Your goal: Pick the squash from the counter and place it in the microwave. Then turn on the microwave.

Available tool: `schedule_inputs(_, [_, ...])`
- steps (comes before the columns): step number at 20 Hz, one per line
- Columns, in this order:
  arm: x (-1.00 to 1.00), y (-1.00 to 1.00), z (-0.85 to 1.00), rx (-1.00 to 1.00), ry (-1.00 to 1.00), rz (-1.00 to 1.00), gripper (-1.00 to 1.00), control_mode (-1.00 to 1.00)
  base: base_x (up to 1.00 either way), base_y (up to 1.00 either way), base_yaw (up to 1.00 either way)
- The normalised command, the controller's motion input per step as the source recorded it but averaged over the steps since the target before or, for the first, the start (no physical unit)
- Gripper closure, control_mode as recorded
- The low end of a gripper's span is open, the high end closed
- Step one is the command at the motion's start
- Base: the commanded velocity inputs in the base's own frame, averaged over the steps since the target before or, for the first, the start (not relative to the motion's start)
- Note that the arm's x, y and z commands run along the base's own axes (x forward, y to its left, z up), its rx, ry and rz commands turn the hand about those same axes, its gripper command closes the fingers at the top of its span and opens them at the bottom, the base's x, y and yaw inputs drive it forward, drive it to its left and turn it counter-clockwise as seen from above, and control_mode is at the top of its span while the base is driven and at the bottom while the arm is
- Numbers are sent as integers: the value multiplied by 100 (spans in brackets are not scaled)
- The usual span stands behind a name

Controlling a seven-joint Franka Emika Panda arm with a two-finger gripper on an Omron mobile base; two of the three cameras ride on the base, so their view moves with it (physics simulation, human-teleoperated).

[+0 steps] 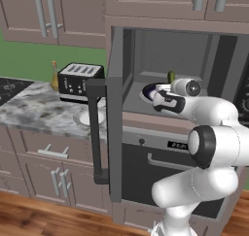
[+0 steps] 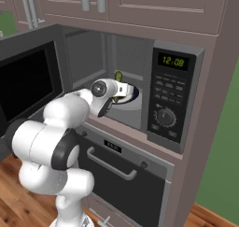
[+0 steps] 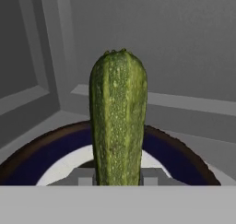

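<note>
Hand view puts the fingers [image 3: 118, 177] nearest, pinching the squash [image 3: 118, 121] at its lower end so that it stands up from them over the blue-rimmed plate [image 3: 41, 156] inside the microwave [image 2: 175, 95]. It looks light, firm and rather smooth-skinned, so I would judge a grip around its middle steadier than this end hold. Beyond it are the grey back wall of the oven cavity and, off to the side, its side wall.
</note>
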Motion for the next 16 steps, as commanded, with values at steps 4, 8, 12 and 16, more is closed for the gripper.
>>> schedule_inputs(4, [9, -1, -19, 0, 0, 1, 100, -100, 0, 0, 0])
schedule_inputs(8, [14, -2, -15, 0, 0, 0, 100, -100, 0, 0, 0])
schedule_inputs(12, [6, 0, -3, 0, 0, 0, 100, -100, 0, 0, 0])
schedule_inputs(16, [0, 0, 0, 0, 0, 0, -100, -100, 0, 0, 0])
